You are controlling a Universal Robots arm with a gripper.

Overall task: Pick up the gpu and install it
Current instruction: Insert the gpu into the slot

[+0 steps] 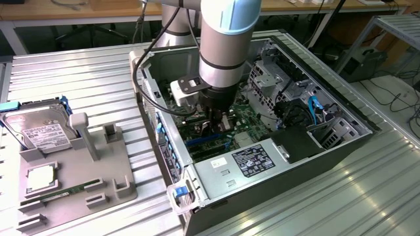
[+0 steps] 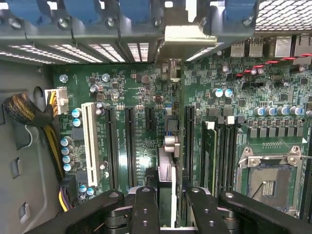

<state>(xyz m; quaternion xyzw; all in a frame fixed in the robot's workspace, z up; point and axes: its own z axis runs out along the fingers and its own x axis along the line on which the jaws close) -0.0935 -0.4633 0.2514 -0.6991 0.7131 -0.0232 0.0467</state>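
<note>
I see a ribbed metal table carrying an open computer case, workbenches behind. My arm reaches straight down into it. The gripper is partly closed on the gpu, edge-on over the motherboard slots.

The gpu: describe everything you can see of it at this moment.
The gpu is seen edge-on in the wrist view: a thin card with a pale silvery edge and a dark side. It stands on edge between the fingers of the gripper, which close on it. It runs parallel to the long slots of the motherboard, toward what looks like its silver metal bracket by the case's rear openings. Whether it is seated in a slot cannot be told.
</note>
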